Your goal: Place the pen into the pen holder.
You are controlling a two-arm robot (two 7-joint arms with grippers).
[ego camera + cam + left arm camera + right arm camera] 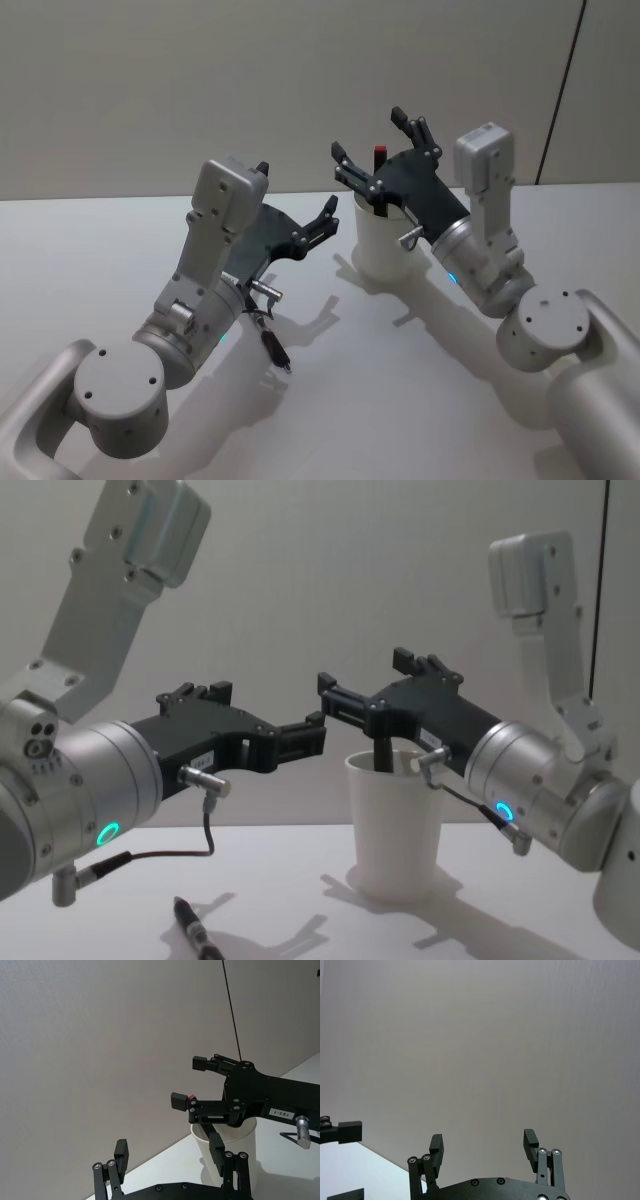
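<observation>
The pen holder (380, 250), a white paper cup (395, 830), stands upright at mid-table. A dark pen with a red top (380, 156) stands inside it, leaning on the rim (383, 755). My right gripper (367, 132) hovers open just above the cup's mouth, with the pen's red top (191, 1096) near one finger and not gripped. To the cup's left, my left gripper (298, 186) is open and empty, raised off the table and pointing toward the cup (235, 1155).
A second dark pen-like object (277, 350) lies flat on the table under the left arm (190, 930). A thin cable (160, 856) hangs from the left wrist. A plain wall stands behind the table.
</observation>
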